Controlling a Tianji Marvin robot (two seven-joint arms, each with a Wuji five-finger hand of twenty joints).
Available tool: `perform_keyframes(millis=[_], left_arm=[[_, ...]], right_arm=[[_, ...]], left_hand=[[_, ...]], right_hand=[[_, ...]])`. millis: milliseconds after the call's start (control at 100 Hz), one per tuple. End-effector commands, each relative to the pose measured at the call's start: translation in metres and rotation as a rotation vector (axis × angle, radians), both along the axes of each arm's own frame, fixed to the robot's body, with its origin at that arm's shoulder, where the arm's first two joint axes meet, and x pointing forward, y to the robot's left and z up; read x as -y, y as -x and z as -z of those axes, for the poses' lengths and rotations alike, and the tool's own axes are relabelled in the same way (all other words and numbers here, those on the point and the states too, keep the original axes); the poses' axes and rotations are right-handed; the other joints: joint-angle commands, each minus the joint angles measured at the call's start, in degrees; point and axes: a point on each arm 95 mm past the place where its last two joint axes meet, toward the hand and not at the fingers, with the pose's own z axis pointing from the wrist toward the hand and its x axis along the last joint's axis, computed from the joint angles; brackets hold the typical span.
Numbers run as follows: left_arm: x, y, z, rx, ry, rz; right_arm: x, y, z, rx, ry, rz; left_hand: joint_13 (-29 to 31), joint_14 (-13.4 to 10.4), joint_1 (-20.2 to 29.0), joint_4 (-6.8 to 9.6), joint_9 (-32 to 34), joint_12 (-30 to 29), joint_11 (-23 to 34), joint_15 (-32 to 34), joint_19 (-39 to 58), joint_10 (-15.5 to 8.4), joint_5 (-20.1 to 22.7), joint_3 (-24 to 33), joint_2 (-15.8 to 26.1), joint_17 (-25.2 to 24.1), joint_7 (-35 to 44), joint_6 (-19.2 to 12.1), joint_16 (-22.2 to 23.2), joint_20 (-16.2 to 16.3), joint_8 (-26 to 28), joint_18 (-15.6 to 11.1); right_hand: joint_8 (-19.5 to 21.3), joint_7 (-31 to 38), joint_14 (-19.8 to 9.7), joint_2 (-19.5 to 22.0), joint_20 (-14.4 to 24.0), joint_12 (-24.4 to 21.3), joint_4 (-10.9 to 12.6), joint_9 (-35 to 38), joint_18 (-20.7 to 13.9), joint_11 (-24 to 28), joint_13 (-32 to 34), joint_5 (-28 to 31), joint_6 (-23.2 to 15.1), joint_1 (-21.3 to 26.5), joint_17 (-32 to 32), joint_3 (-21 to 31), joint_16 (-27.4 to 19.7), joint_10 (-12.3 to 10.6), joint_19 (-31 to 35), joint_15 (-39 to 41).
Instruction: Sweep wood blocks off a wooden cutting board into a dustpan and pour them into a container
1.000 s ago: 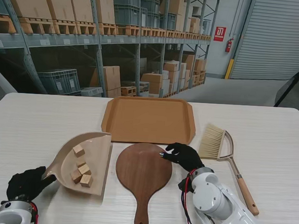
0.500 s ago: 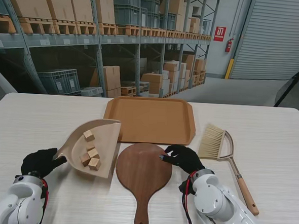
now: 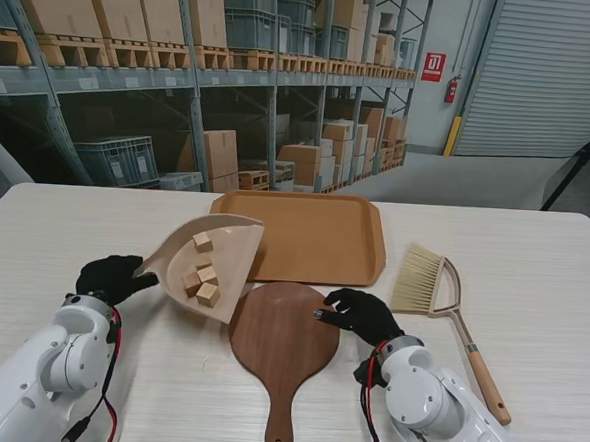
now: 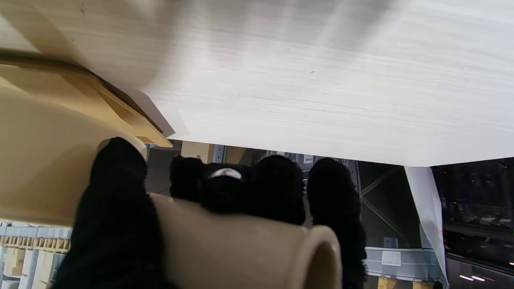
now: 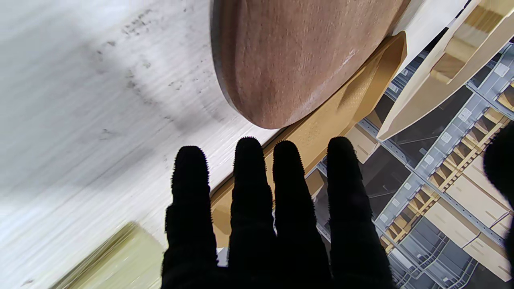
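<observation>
**Over the left side of the table: loaded dustpan a short way from the tray**

Between the left hand point(image 3: 111, 276) and the container sits the one relation that matters now. The dustpan point(image 3: 215, 264) is held off the table by its handle, and its long axis runs from that handle at the near left out toward the far right, so the open mouth points at the orange tray point(image 3: 304, 237). The pan's far edge appears to overlap the tray's near-left corner already, though I cannot tell how high it hangs above the rim.

The wood blocks point(image 3: 204, 272) lie in a small cluster in the middle of the pan, to the right of the gripping fingers and farther from me than they are. In the left wrist view the fingers point(image 4: 116, 208) are wrapped tight round the tube of the handle.

The right hand point(image 3: 362, 312) hovers over the right edge of the cutting board point(image 3: 284, 341), fingers spread and holding nothing, not touching the wood. The board looks swept clean. The brush point(image 3: 440, 300) lies by itself farther right.

My judgement is that the left arm alone does the pour: carry the mouth farther over the tray, then tip the handle end up so the blocks slide along the pan's axis. Tipping too early would drop them short, on the table beside the tray.
</observation>
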Motion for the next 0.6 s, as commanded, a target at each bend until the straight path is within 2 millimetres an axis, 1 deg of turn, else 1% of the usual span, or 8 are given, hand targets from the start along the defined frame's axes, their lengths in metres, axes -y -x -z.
perform_keyframes(millis=[0, 230, 460, 590], left_arm=[[0.003, -0.013, -0.01, 0.01, 0.019, 0.006], [0.008, -0.045, -0.012, 0.0, -0.002, 0.024], [0.015, -0.076, -0.017, -0.014, -0.029, 0.038], [0.016, -0.09, -0.021, -0.023, -0.05, 0.037]], right_arm=[[-0.002, 0.004, 0.004, -0.015, -0.001, -0.015], [-0.002, 0.006, 0.004, -0.011, 0.004, -0.026], [-0.002, 0.006, 0.004, -0.009, 0.004, -0.028], [-0.002, 0.006, 0.004, -0.01, 0.002, -0.031]], left_hand=[[4.2, -7.4, 7.8, 1.26, 5.2, 0.8, 6.5, 2.1, 2.8, -9.0, 5.0, 5.8, 12.4, 0.0, 1.9, 2.7, -0.5, 2.1, 2.2, 0.7], [3.9, -7.8, 7.7, 1.28, 4.7, 0.7, 6.3, 1.7, 2.7, -9.2, 4.7, 5.7, 12.4, -0.1, 1.6, 2.5, -0.5, 1.9, 2.3, 0.3], [3.7, -8.1, 7.9, 1.53, 4.7, 0.6, 6.2, 1.4, 2.7, -9.3, 5.0, 5.9, 11.4, -0.2, 1.2, 2.9, -0.6, 1.8, 1.9, -0.3], [4.0, -8.5, 7.8, 1.9, 4.9, 0.4, 5.9, 1.1, 3.0, -9.5, 5.7, 6.1, 10.0, 0.0, 1.2, 3.1, -0.7, 1.8, 1.4, -0.7]], right_hand=[[0.5, 0.7, 0.0, 0.8, 1.6, 0.9, 0.0, 0.4, 2.3, 0.7, 0.9, 0.1, -1.4, 1.4, -0.2, -0.7, 0.8, -1.1, 0.4, 1.1], [0.5, 0.7, -0.1, 0.8, 1.6, 0.9, 0.1, 0.5, 2.3, 0.7, 1.0, 0.1, -1.3, 1.5, -0.2, -0.8, 0.8, -1.0, 0.3, 1.1], [0.6, 0.7, -0.2, 0.9, 1.7, 1.0, 0.1, 0.6, 2.3, 0.7, 1.0, 0.2, -1.4, 1.7, -0.2, -0.8, 0.8, -1.2, 0.2, 1.1], [0.6, 0.7, -0.1, 0.8, 1.7, 1.0, 0.2, 0.7, 2.3, 0.7, 1.0, 0.3, -1.3, 1.6, -0.2, -0.9, 0.8, -1.1, 0.1, 1.1]])
